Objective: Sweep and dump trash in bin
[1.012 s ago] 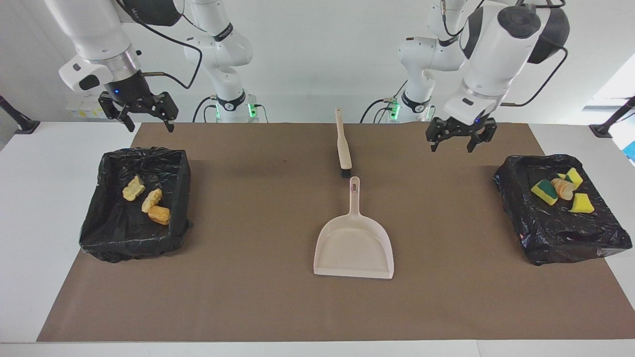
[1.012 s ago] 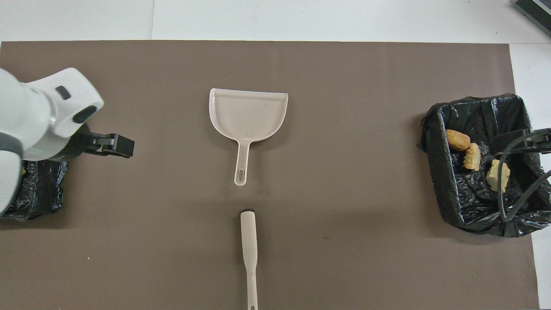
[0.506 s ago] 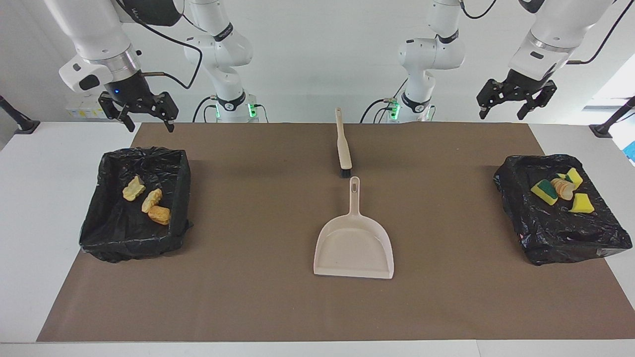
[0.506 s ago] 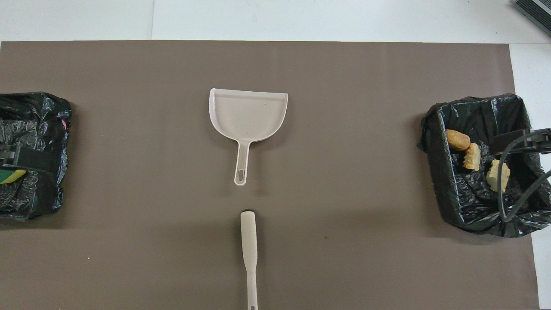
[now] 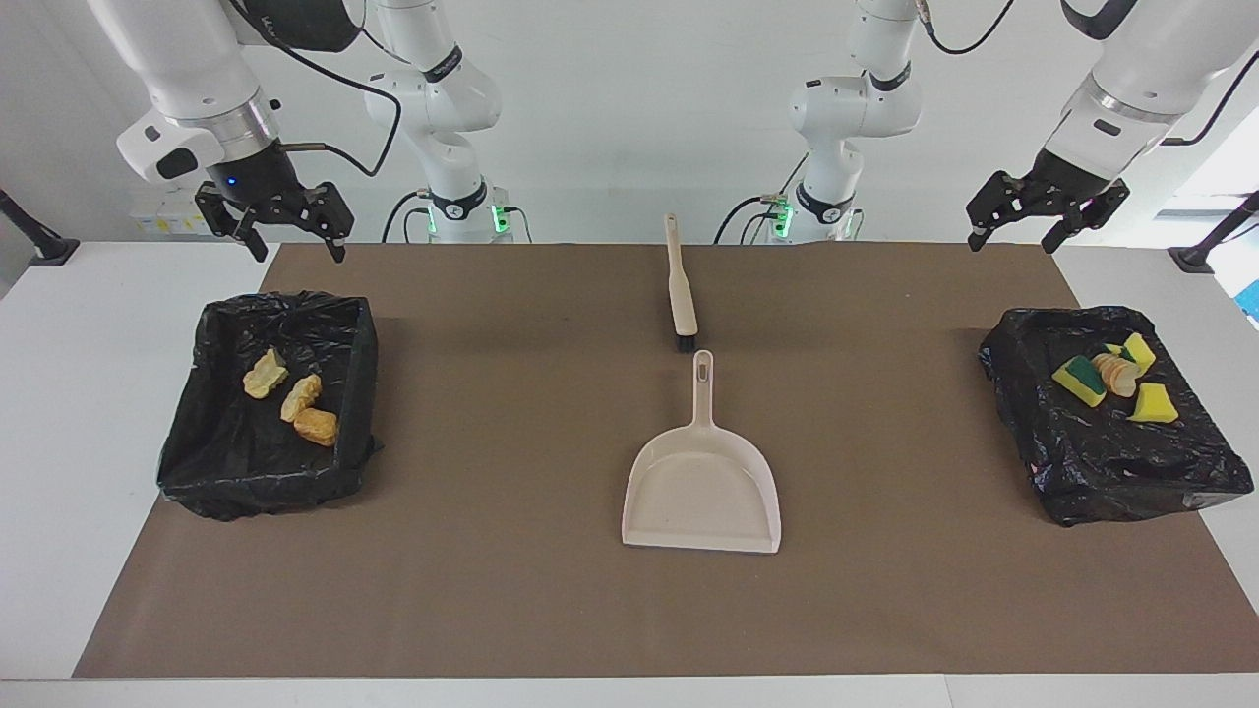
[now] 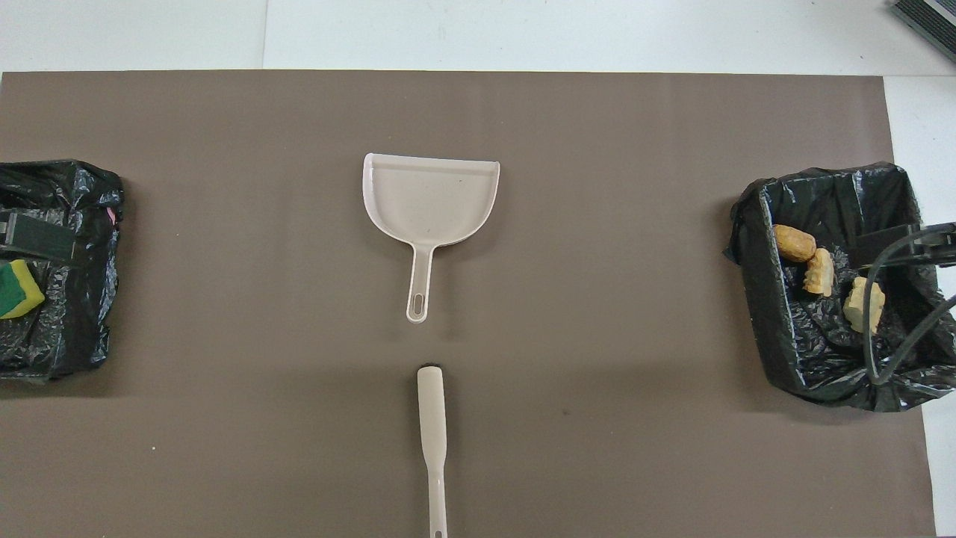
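White walls back a white table (image 5: 59, 413) covered by a brown mat (image 5: 511, 590). At mid-mat you see the beige dustpan (image 5: 700, 492) lying flat, handle toward the robots. The beige brush (image 5: 681, 295) lies in line with that handle, nearer to the robots, with a small gap between the two.

Locate the trash in two black-lined bins. The bin at the right arm's end (image 5: 211, 472) holds three golden-brown ridged lumps (image 5: 292, 397) grouped close together. The bin at the left arm's end (image 5: 1102, 472) holds three yellow sponge pieces (image 5: 1153, 404), one of them green-backed (image 5: 1078, 380), and one pale ridged lump (image 5: 1116, 374) resting against the sponges. You find no piece on the mat itself.

Check the right gripper (image 5: 291, 246): it hangs raised high above its bin, jaws spread wide and holding nothing. Check the left gripper (image 5: 1013, 236): it hangs raised high above its bin, at the left arm's end, jaws likewise spread wide and holding nothing. Neither gripper touches the brush, the dustpan or a bin.
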Controlling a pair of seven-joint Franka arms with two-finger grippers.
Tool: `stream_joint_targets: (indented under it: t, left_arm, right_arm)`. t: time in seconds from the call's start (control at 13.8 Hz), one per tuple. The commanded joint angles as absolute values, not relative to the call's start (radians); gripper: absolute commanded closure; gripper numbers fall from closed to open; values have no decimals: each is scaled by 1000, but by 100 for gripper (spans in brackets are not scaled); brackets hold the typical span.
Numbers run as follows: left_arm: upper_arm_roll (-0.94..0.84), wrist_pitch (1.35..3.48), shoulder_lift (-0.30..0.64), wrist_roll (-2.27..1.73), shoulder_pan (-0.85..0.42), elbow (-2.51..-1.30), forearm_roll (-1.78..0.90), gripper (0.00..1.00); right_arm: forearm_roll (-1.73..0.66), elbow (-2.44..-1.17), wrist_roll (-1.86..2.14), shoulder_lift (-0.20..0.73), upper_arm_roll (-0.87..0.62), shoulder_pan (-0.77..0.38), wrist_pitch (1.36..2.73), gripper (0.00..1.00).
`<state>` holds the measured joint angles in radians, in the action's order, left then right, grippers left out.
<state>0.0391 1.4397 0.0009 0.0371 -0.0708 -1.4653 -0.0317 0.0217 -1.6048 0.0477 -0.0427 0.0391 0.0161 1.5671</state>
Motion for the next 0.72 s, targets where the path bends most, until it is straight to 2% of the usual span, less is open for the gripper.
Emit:
stream_joint_targets:
  t: [0.0, 0.65]
  left_arm:
    - [29, 1437, -3, 48, -55, -1448, -48, 0]
    - [28, 1447, -26, 121, -55, -1488, -48, 0]
  right_arm:
    - [3, -1618, 74, -57, 37, 21, 1562, 0]
    - [3, -1618, 74, -57, 37, 21, 1562, 0]
